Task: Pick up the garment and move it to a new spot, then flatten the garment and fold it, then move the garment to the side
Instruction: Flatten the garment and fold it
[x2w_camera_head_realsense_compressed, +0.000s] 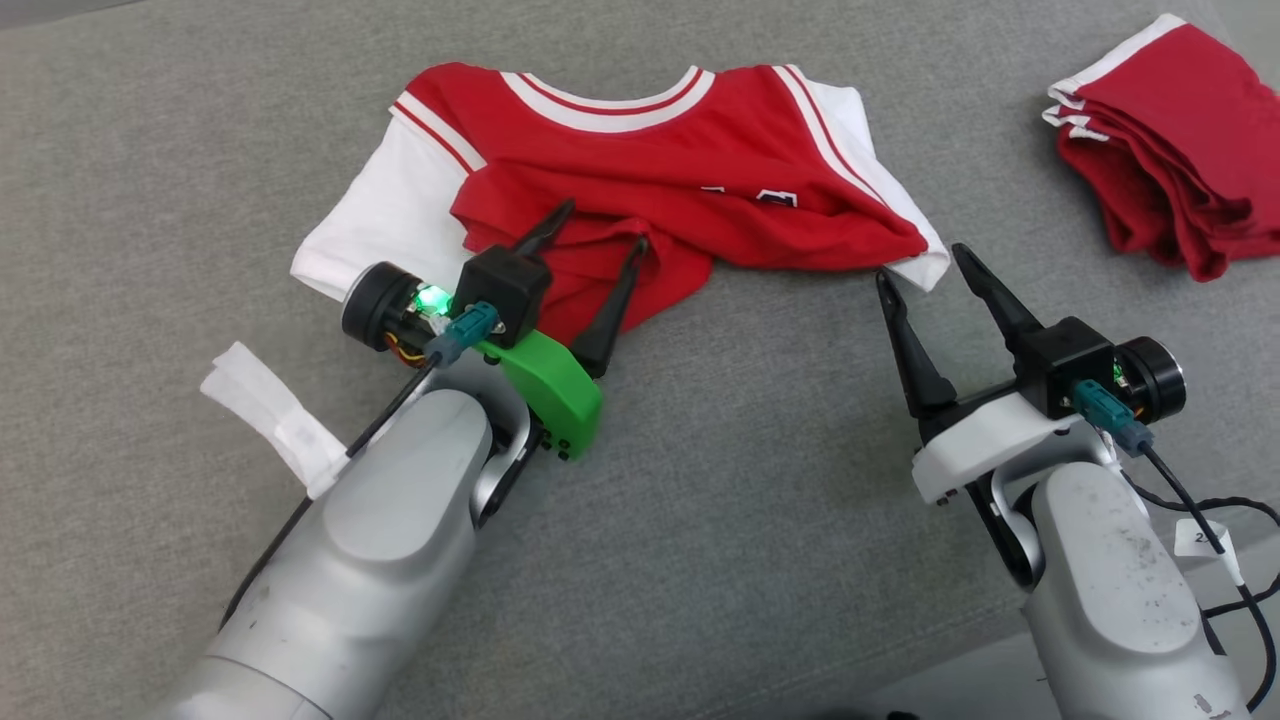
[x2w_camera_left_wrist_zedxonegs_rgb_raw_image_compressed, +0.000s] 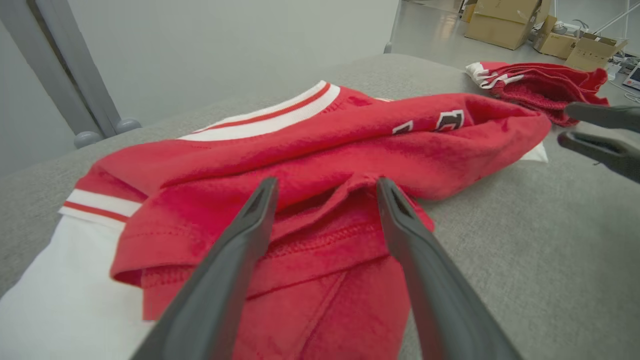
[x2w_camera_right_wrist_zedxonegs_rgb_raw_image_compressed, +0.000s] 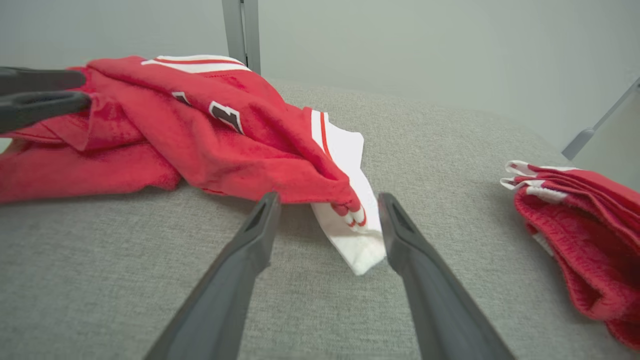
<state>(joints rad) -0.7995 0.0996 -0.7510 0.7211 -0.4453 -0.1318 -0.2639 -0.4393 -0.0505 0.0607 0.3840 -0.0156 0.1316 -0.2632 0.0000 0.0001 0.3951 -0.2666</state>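
Note:
The garment (x2w_camera_head_realsense_compressed: 650, 160), a red jersey with white sleeves and striped collar, lies crumpled on the grey surface, its lower part bunched up over the chest lettering. My left gripper (x2w_camera_head_realsense_compressed: 605, 225) is open over the bunched red hem (x2w_camera_left_wrist_zedxonegs_rgb_raw_image_compressed: 320, 235), fingers either side of a fold. Just short of the white right sleeve corner (x2w_camera_right_wrist_zedxonegs_rgb_raw_image_compressed: 355, 235) stands my right gripper (x2w_camera_head_realsense_compressed: 922, 262), open with nothing between its fingers. The garment (x2w_camera_right_wrist_zedxonegs_rgb_raw_image_compressed: 210, 135) spreads to the left in the right wrist view.
A folded pile of red cloth (x2w_camera_head_realsense_compressed: 1180, 140) with white-striped hems lies at the far right. A white tag of tape (x2w_camera_head_realsense_compressed: 270, 415) hangs by the left forearm. Grey cushion surface (x2w_camera_head_realsense_compressed: 740, 480) stretches in front. Cardboard boxes (x2w_camera_left_wrist_zedxonegs_rgb_raw_image_compressed: 505, 22) stand on the floor beyond.

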